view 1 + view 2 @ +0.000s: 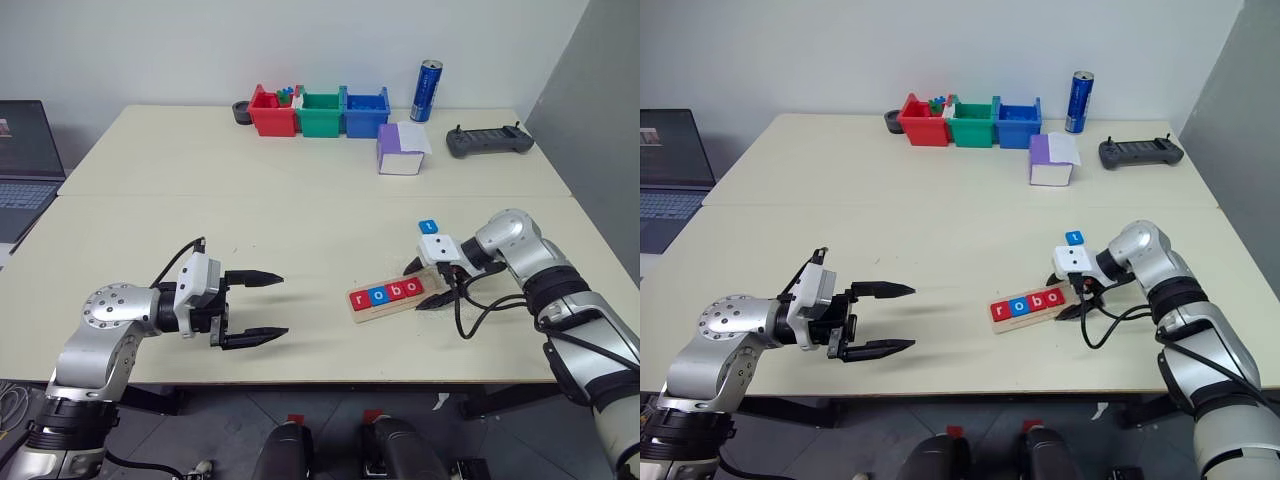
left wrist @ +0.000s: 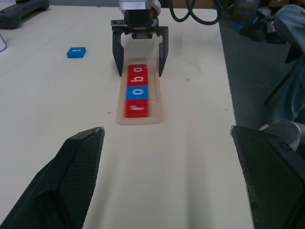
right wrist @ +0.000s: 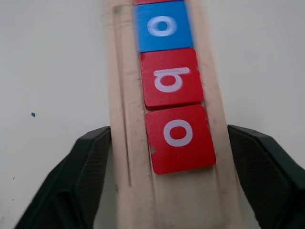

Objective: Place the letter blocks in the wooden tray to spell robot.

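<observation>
Four letter blocks [image 1: 386, 293] spell "robo" in the wooden tray [image 1: 366, 312] near the bench's front edge; the blue "t" block [image 1: 428, 227] lies loose just behind. Right pincer [image 1: 424, 284] straddles the tray's end, released; left pincer [image 1: 258, 308] released, idle.

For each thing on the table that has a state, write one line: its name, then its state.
wooden tray: flat on the table, four tiles in it reading r, o, b, o; end slot free
blue t tile: on the table, outside the tray
right gripper: open, fingers straddling the tray's end
left gripper: open, holding nothing
laptop: open
</observation>
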